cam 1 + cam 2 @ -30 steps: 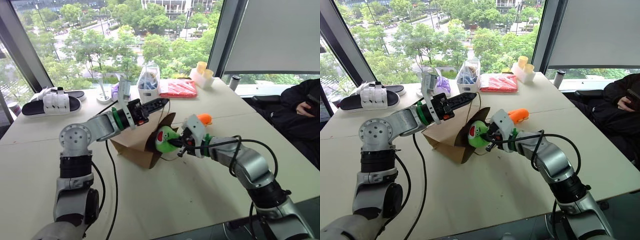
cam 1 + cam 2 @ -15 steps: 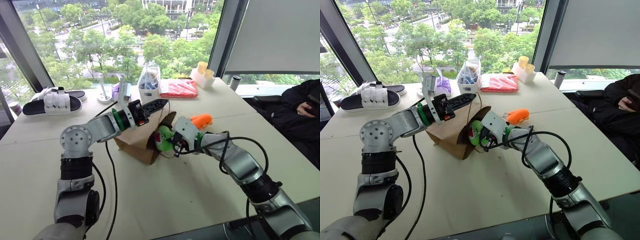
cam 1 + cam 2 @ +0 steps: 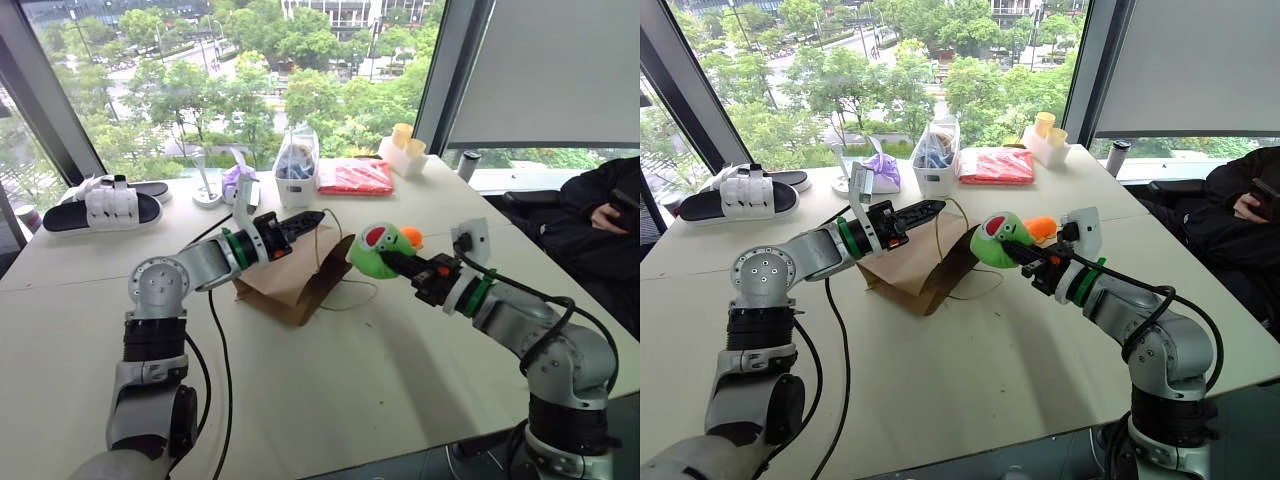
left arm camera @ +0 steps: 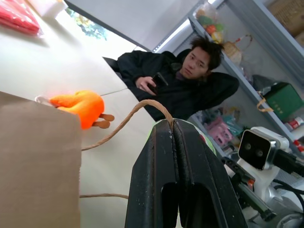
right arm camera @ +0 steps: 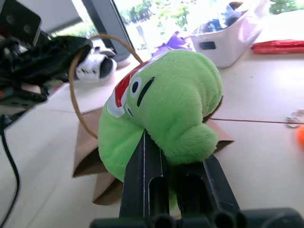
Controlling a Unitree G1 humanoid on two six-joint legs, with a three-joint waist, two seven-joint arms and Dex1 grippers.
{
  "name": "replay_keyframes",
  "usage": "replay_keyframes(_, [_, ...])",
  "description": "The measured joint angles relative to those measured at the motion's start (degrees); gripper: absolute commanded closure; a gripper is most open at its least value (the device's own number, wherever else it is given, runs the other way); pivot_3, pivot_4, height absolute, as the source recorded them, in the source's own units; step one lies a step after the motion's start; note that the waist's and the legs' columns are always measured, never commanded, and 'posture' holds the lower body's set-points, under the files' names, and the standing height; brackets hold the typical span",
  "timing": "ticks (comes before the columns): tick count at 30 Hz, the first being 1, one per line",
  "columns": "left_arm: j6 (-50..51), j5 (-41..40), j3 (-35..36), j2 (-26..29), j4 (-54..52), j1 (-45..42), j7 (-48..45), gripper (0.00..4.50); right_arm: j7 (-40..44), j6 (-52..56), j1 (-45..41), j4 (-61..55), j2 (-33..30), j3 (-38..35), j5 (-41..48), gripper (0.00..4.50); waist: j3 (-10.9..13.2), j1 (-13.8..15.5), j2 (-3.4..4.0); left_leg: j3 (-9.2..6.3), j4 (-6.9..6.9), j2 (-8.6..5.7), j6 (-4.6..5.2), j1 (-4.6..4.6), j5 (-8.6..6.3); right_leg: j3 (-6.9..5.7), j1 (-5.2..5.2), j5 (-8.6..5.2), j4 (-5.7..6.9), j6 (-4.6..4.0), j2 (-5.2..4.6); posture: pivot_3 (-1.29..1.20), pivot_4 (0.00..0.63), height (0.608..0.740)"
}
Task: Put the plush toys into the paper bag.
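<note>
Presently our right gripper (image 3: 392, 262) is clamped on the green plush toy (image 3: 372, 250), its two black fingers biting into the underside of the soft body, and it carries the toy in the air just beside the mouth of the paper bag (image 3: 285, 287). Our left gripper (image 3: 308, 218) has its fingers pressed together on one twisted loop handle (image 4: 142, 105) of the bag, holding that handle up above the worktop (image 3: 330, 390). The bag itself lies slumped on its side, its opening facing the right arm but folded largely flat, so we judge the mouth too narrow at present to take the toy. The orange plush toy (image 3: 1040, 227) rests on the worktop behind the green one, apart from both grippers and outside the bag. We read the step in hand as loading the first toy: it is grasped and lifted, not yet inserted. The next move, in our judgement, calls for the left gripper to raise the handle so that the mouth gapes, and for the right gripper to line the toy up with that opening, push it well inside, and only then part its fingers. The orange toy remains to be fetched afterwards.
</note>
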Motion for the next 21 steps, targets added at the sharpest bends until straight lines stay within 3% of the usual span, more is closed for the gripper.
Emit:
replay_keyframes(7, [1.3,-4.7,2.6,-2.3,1.4,-4.4,1.4,4.5,1.5,-3.4,-8.2,3.9,-4.6,15.3,-7.7,4.48,0.0,0.0,-0.01,0.02,0.03,0.01,-0.01,-0.03,0.0,-0.01,-0.02,0.0,-0.01,0.01,-0.01,0.0,0.15,0.74])
replay_keyframes(21, [2.6,-10.7,2.6,-5.0,-2.4,-3.4,7.5,4.5,6.7,-13.1,-19.2,19.1,-6.2,35.5,-25.9,4.48,0.0,0.0,-0.02,0.01,0.01,0.0,-0.02,-0.05,0.01,-0.01,-0.07,0.0,0.0,0.01,-0.01,0.0,0.15,0.74])
